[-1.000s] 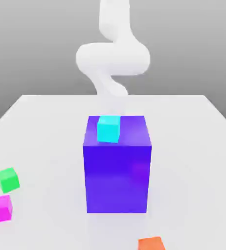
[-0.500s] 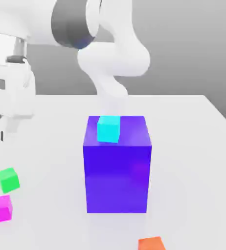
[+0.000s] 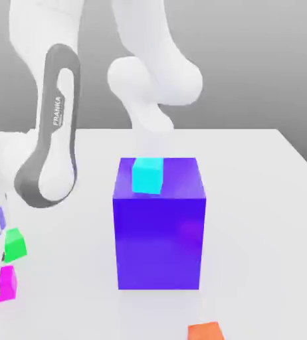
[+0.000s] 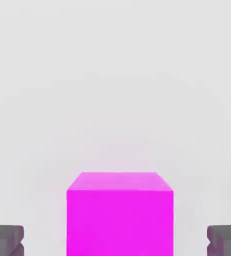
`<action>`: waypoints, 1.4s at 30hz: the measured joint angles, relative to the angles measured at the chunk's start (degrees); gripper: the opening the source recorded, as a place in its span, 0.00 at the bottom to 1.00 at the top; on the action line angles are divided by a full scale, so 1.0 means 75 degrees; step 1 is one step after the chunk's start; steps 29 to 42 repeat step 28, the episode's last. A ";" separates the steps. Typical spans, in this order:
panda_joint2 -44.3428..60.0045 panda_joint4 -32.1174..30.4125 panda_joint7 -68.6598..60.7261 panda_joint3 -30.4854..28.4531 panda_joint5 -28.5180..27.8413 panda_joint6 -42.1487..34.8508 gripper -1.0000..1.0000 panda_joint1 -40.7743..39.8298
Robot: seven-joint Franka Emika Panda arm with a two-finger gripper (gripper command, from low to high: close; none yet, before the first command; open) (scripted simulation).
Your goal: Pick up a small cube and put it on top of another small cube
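I had the end effector (image 4: 115,243) open astride the magenta cube (image 4: 120,222), gripping nothing, at the exterior view's 8 o'clock.

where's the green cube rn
In the exterior view, the green cube sits on the table at the view's left, just behind the magenta cube.

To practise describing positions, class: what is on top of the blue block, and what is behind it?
The cyan cube sits on the blue block. Whatever lies directly behind, the block hides.
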 joint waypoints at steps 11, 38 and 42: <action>-0.1183 -0.0290 0.0389 -0.0384 -0.0487 -0.0882 0.00 0.0243; -0.2017 -0.1904 0.1202 -0.0870 -0.0353 -0.0108 1.00 -0.0800; -0.2017 -0.1904 0.1202 -0.0870 -0.0353 -0.0108 1.00 -0.0800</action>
